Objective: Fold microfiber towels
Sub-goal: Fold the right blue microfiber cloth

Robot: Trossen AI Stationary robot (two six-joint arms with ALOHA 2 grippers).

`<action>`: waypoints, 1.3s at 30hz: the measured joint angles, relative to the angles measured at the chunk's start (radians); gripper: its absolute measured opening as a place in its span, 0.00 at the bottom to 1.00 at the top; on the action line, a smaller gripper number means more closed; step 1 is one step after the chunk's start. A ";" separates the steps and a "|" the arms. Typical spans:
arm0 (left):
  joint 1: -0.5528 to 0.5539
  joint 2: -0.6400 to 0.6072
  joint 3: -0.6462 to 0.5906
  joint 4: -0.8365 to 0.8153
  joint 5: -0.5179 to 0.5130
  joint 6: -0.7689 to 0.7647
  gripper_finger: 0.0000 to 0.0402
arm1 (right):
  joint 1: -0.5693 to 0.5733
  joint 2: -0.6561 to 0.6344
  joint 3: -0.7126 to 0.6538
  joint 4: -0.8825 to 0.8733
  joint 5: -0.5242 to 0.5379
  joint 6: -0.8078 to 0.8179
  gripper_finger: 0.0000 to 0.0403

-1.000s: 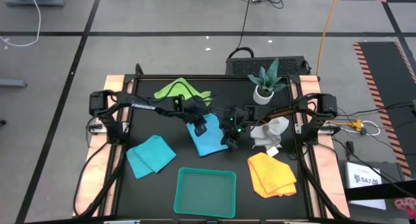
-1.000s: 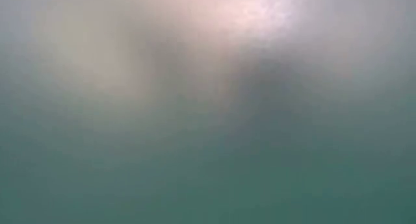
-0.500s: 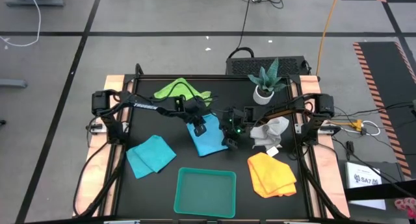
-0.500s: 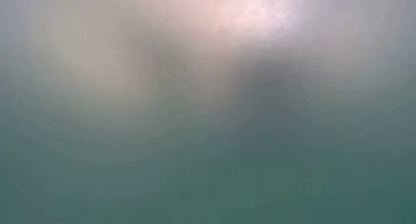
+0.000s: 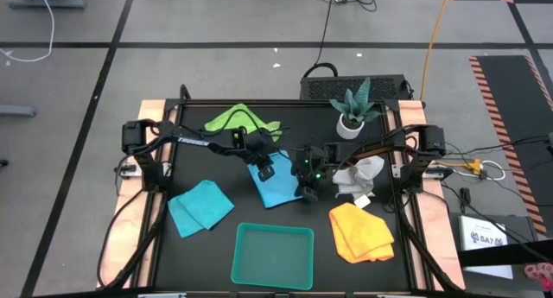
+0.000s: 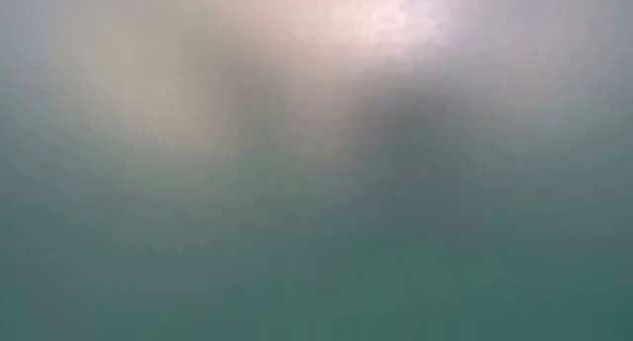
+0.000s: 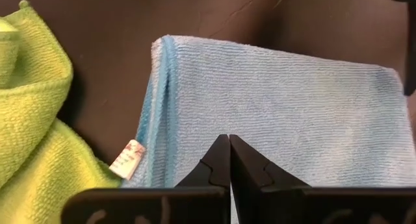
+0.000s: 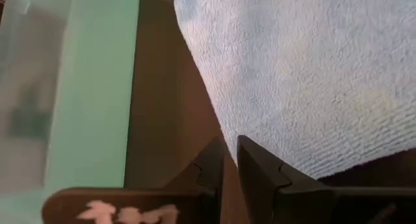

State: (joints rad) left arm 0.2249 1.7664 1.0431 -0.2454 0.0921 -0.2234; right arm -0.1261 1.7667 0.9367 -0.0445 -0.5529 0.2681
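Black tabletop (image 5: 225,246) unchanged since earlier; middle turquoise towel (image 5: 275,184) lies at centre. Left gripper (image 5: 265,170), jaws together, at its 11 o'clock edge; right gripper (image 5: 307,192), nearly closed, at 3 o'clock, just above the edge.

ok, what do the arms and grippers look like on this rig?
Both arms are dark, slim and jointed. The left arm carries white lettering; a green light glows near the right gripper. The left gripper has matte black wedge fingers tapering to points.

Low view wholly blurred; overhead evenly lit.
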 joint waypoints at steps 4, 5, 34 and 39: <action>-0.003 0.000 0.000 -0.013 -0.015 -0.002 0.00 | 0.000 0.001 0.000 -0.006 0.008 -0.021 0.08; -0.003 0.000 0.000 -0.014 -0.015 -0.008 0.00 | 0.000 0.001 0.000 -0.009 0.019 -0.023 0.08; -0.070 0.000 0.000 -0.019 -0.014 -0.112 0.00 | -0.204 -0.058 0.000 -0.095 0.176 -0.260 0.08; -0.056 0.000 0.000 -0.020 -0.032 -0.096 0.00 | -0.150 -0.085 0.001 -0.088 0.013 -0.201 0.08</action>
State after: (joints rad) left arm 0.1690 1.7660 1.0431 -0.2649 0.0604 -0.3196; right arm -0.2763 1.6817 0.9375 -0.1328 -0.5396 0.0672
